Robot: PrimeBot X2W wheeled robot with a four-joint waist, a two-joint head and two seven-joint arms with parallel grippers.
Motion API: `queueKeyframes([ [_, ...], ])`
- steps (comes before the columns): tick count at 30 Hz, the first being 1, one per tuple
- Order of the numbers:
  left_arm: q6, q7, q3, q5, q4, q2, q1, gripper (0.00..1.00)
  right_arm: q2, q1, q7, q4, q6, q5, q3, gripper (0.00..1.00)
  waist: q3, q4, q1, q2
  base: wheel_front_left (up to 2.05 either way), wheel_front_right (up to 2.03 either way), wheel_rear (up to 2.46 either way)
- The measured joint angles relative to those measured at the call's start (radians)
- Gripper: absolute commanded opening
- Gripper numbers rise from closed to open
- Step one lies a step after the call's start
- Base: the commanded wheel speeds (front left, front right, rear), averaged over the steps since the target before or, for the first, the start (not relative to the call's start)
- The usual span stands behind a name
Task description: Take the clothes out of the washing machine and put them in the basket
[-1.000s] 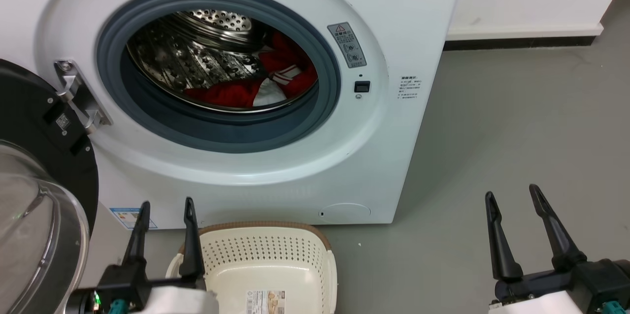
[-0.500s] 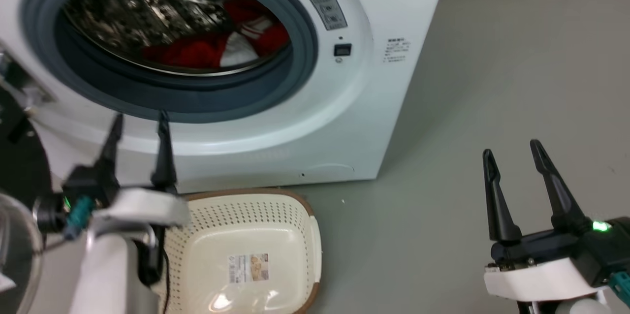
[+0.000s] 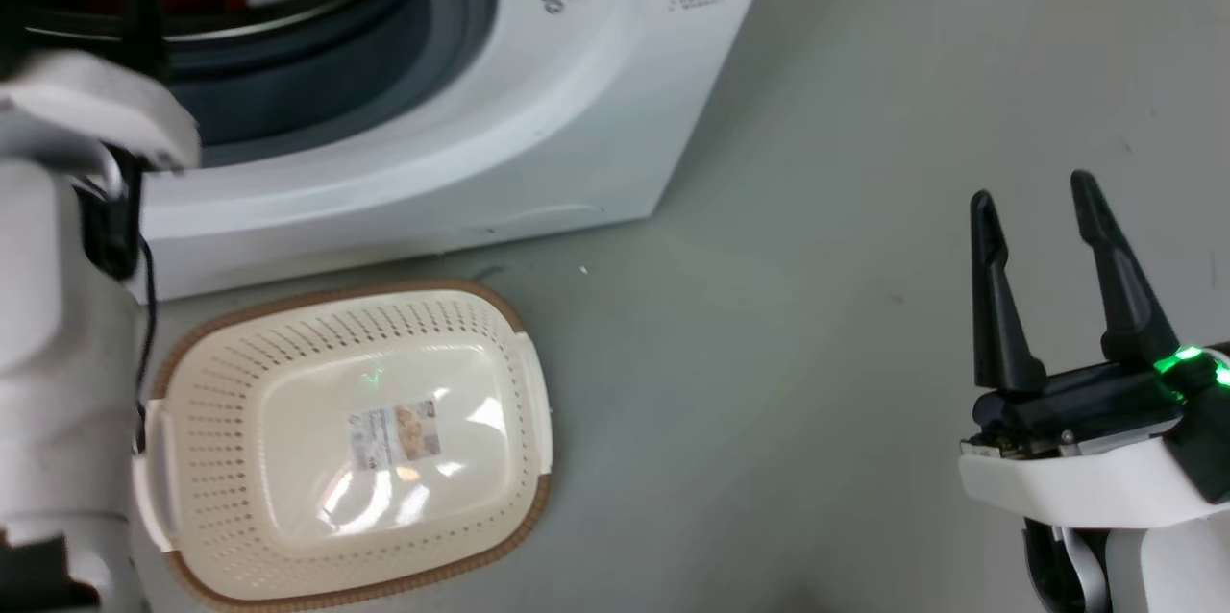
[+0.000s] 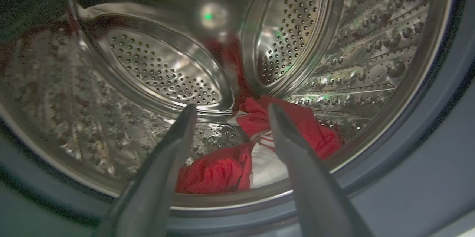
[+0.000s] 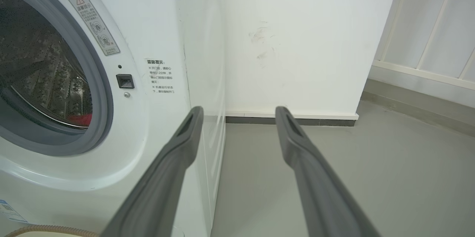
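Left gripper (image 4: pixel 232 109) has its fingers apart w/ nothing btwn them, aimed into the mouth of the washing machine (image 3: pixel 596 113) from just outside the grey door seal (image 4: pixel 426 148). Clothes (image 4: pixel 219 174), red w/ white trim, lie heaped at the bottom of the steel drum (image 4: pixel 167 70), right of centre & just behind the front lip (image 4: pixel 230 201). They're not yet touched. Right gripper (image 3: pixel 1031 190) is also apart & empty, over bare floor (image 3: pixel 817 354), well to the right of the machine. Basket (image 3: pixel 317 330) sits on the floor just near of the machine's front, below the opening, w/ nothing in it.

Risks, as I judge them:

1. Heap is low, right behind the lip. Coming in flat, the fingers prob. pass over it. Dipping too soon, the tips could strike the lip or dig into the seal.
2. Fabric is limp & bunched. A pinch on one top fold may take only a sleeve or hem. The rest then trails, drags over the seal, and poss. catches or pulls free.
3. Can't tell if it's one garment or several tangled. If tangled, the extra weight could slip out en route & land on the floor short of the basket.
4. Basket is small next to the machine, & the L forearm (image 3: pixel 58 325) overlaps its left edge in the head view. A long garment released off-centre likely hangs over the brown rim (image 3: pixel 336 290) or tips the light basket.
5. Shiny drum shows what look like red reflections. Aiming at one instead of cloth = a grab on nothing.
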Motion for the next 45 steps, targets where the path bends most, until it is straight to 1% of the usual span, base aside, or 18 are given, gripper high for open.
queueKeyframes([
  [4,-0.001,0.08,-0.095,-0.047,0.059,0.065,-0.139,1.0,0.0,-0.024,0.0,-0.01,0.0,0.025,-0.005,1.0,0.069,-0.035,0.0,0.0,0.0,0.0,0.0],
  [7,-0.001,0.168,-0.161,-0.101,0.089,0.124,-0.229,1.0,0.0,-0.048,0.0,-0.017,0.0,0.041,-0.005,1.0,0.12,-0.058,0.0,0.0,0.0,0.0,0.0],
  [11,-0.001,0.379,-0.262,-0.188,0.113,0.195,-0.337,1.0,0.0,-0.072,0.0,-0.027,0.0,0.065,-0.006,1.0,0.186,-0.083,0.0,0.0,0.0,0.0,0.0],
  [15,-0.001,0.559,-0.35,-0.266,0.088,0.277,-0.444,1.0,0.0,-0.089,0.0,-0.04,0.0,0.085,-0.003,1.0,0.244,-0.105,0.0,0.0,0.0,0.0,0.0],
  [19,-0.001,0.736,-0.43,-0.324,0.076,0.338,-0.521,1.0,0.0,-0.105,0.0,-0.05,0.0,0.101,0.009,1.0,0.298,-0.123,0.0,-0.0001,0.0,0.0,0.0],
  [25,-0.001,0.973,-0.514,-0.392,0.062,0.401,-0.614,1.0,0.0,-0.124,0.0,-0.064,0.0,0.12,0.025,1.0,0.361,-0.15,0.0,0.0,0.0,0.0,0.0],
  [30,-0.001,1.149,-0.553,-0.401,0.06,0.43,-0.715,1.0,0.0,-0.132,0.0,-0.077,0.0,0.139,0.036,1.0,0.404,-0.173,-0.0001,0.0,0.0,0.0,0.0],
  [32,-0.001,1.186,-0.569,-0.378,0.052,0.442,-0.757,1.0,0.0,-0.137,0.0,-0.082,0.0,0.151,0.039,1.0,0.423,-0.182,-0.0001,0.0,0.0,0.0,0.0],
  [37,0.009,1.258,-0.588,-0.36,0.065,0.442,-0.822,1.0,0.0,-0.139,0.0,-0.085,0.0,0.173,0.044,1.0,0.469,-0.205,-0.0001,0.0,0.0,0.0,0.0],
  [45,0.012,1.283,-0.616,-0.339,0.086,0.448,-0.858,1.0,0.0,-0.142,0.0,-0.09,0.0,0.198,0.052,1.0,0.519,-0.233,-0.0001,0.0,0.0,0.0,0.0],
])
